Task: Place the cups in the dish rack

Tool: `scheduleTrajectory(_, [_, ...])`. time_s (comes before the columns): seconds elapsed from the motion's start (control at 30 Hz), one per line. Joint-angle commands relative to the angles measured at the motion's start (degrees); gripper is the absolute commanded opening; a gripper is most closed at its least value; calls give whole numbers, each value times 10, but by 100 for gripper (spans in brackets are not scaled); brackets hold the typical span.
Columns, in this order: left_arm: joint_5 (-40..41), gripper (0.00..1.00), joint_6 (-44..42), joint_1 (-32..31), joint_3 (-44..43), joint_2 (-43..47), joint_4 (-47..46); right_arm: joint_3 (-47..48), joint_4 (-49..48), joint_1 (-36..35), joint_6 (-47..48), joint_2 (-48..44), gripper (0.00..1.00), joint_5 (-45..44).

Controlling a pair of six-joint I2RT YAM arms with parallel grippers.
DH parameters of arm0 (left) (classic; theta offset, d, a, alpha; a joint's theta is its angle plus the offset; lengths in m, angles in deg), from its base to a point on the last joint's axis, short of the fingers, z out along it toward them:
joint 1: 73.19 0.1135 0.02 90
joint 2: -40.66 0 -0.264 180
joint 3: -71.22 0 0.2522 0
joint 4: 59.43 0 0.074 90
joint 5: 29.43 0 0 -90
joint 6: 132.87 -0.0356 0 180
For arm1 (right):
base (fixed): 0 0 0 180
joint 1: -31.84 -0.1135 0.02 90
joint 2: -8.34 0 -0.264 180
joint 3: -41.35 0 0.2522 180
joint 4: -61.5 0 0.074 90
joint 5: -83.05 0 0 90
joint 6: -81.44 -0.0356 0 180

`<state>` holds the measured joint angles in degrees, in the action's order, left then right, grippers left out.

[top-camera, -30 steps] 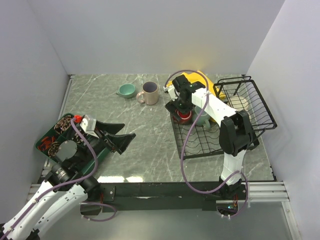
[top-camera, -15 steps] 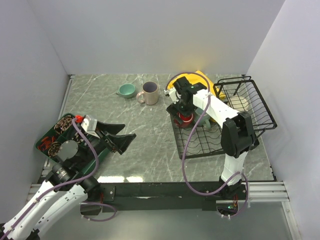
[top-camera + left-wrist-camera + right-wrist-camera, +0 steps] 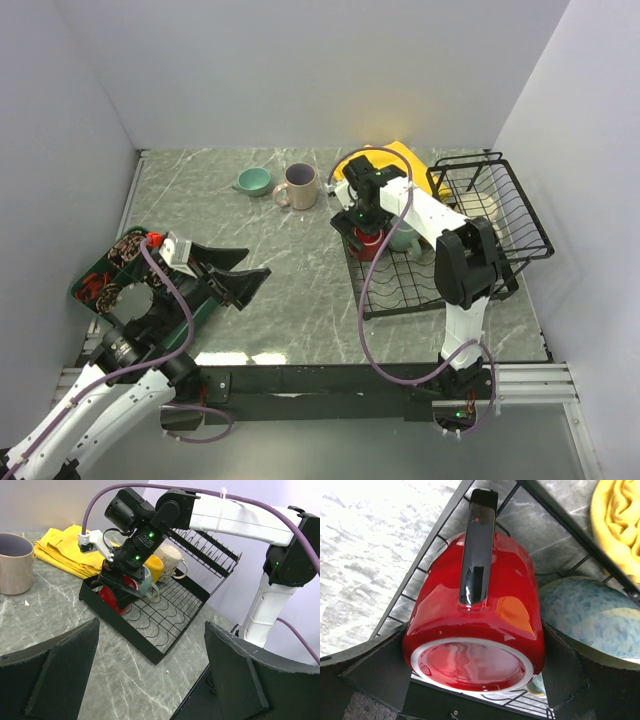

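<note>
My right gripper (image 3: 364,226) (image 3: 472,662) is shut on the red mug (image 3: 485,600) (image 3: 369,240). It holds the mug base-up over the far left corner of the black wire dish rack (image 3: 420,285) (image 3: 165,622), black handle pointing away. The grey-teal mug (image 3: 585,615) (image 3: 148,581) sits in the rack beside it, with the yellow mug (image 3: 156,565) and cream mug (image 3: 169,556) behind. The beige-pink mug (image 3: 298,185) (image 3: 12,562) and small teal cup (image 3: 254,180) stand on the table at the back. My left gripper (image 3: 255,262) (image 3: 150,680) is open and empty, near left.
A yellow cloth (image 3: 405,156) (image 3: 62,550) (image 3: 620,520) lies behind the rack. The rack's raised wire basket (image 3: 500,205) is at the right. A dark green compartment tray (image 3: 105,280) sits at the left edge beside my left arm.
My right wrist has shifted slightly left and turned over the rack's left corner with the red mug still in it. The left arm has not moved.
</note>
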<state>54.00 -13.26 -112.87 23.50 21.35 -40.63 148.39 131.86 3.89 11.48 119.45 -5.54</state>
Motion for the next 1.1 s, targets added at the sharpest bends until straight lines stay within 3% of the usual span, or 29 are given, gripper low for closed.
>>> scheduleTrajectory(0.0, [0, 91, 5, 2, 5, 7, -16, 34, 4, 2, 6, 7, 97, -26])
scheduleTrajectory(0.47, [0, 91, 7, 2, 5, 7, -17, 78, 18, 3, 8, -10, 100, -16])
scheduleTrajectory(0.73, [4, 91, 4, 2, -1, 11, -5, 48, 5, 3, 12, -10, 100, -4])
scheduleTrajectory(1.07, [16, 96, 25, 2, 4, -12, -20, 110, 26, 3, 10, -98, 100, 30])
